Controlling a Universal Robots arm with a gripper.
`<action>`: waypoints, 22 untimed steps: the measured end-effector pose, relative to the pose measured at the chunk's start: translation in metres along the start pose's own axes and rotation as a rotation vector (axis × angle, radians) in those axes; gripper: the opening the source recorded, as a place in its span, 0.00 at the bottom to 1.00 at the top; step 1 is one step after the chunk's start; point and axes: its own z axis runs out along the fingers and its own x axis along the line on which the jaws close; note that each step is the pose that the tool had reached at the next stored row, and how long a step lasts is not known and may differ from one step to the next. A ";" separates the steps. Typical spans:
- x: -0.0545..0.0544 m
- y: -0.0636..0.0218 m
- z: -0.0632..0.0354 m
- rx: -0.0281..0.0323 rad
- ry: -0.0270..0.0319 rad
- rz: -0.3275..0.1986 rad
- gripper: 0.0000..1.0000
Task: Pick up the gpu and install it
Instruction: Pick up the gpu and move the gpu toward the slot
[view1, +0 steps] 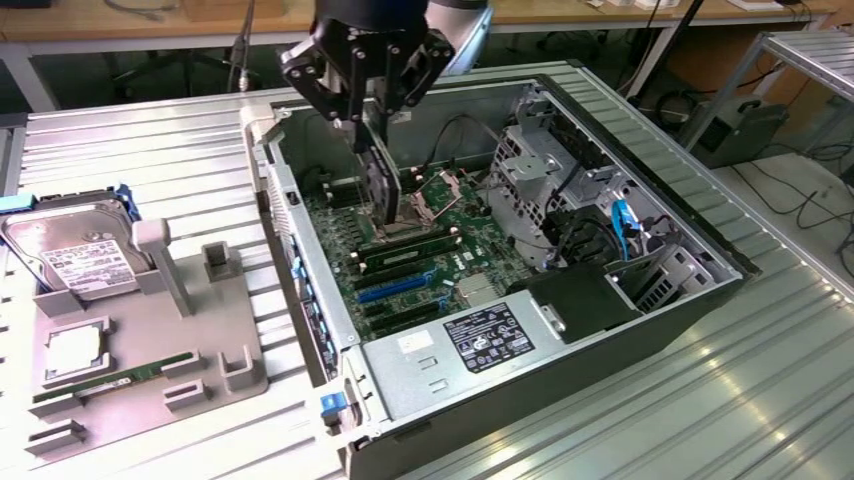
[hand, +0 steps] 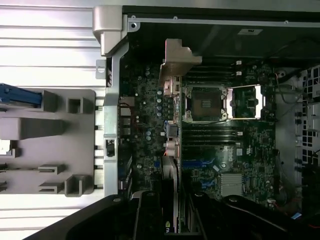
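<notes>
Table (view1: 747, 400) of ribbed metal, and on it the open computer case (view1: 561, 390) lying on its side with the motherboard (view1: 447, 255) facing up. At the exterior view's left sits the grey parts holder (view1: 200, 340), with the hard drive (view1: 74, 250) in its place. Above the case's rear end hangs the gripper (view1: 374, 110), its fingers (hand: 150, 217) clamped on the gpu (view1: 384, 185) — the card dangles edge-down inside the case over the board, near the processor socket (hand: 205, 102), bracket (hand: 177, 60) towards the far side wall. So the pick-up looks done and this is the install step, card carried but not seated. Whether its lower edge touches the board I cannot tell. Seating, by my reading, calls for the card's edge lined up squarely over a blue slot (view1: 387, 285) and the bracket against the rear opening — little room for tilt.
</notes>
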 end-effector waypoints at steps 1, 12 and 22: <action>-0.005 -0.0001 0.0023 -0.0001 -0.0001 0.000 0.26; -0.058 -0.0019 0.0268 0.0000 0.0001 0.000 0.26; -0.080 -0.0029 0.0370 -0.0007 0.0494 0.004 0.26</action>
